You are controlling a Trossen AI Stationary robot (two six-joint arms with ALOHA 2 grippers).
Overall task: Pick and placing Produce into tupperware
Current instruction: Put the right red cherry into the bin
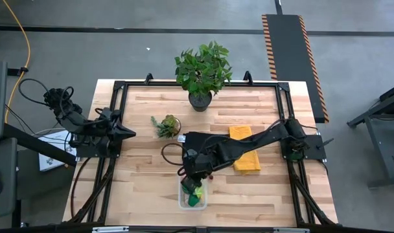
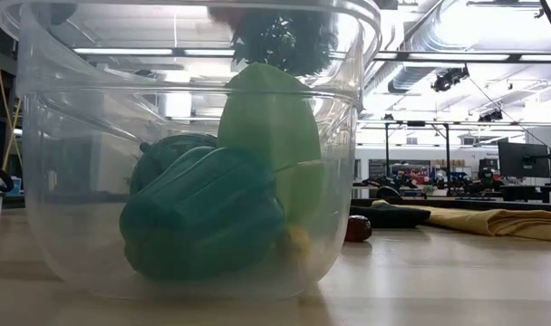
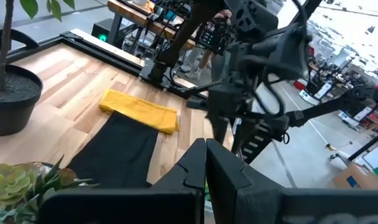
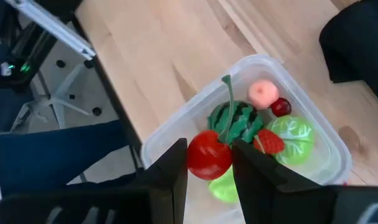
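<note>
The round glossy red toy fruit (image 4: 209, 154) sits pinched between the 2 dark fingers of the right gripper (image 4: 209, 163), directly above the small clear rectangular plastic tupperware (image 4: 176, 127). That is the relation the drop depends on: the fruit hangs over the container's near end, so the tupperware lies straight below the pincer. In the right wrist view its long axis runs away from the fingers. Inside already lie a dark green ribbed vegetable (image 4: 234, 121), a pink round piece (image 4: 262, 93), a small dark red one (image 4: 280, 107) and a lime-green leafy one (image 4: 293, 138).

From above, the tupperware (image 1: 183, 200) sits near the table's front edge, under the right arm; the folded yellow cloth (image 1: 247, 162) lies beside it. The left gripper (image 1: 127, 133), closed and empty, waits well apart at the left edge.

No brand, label or writing can be read.
</note>
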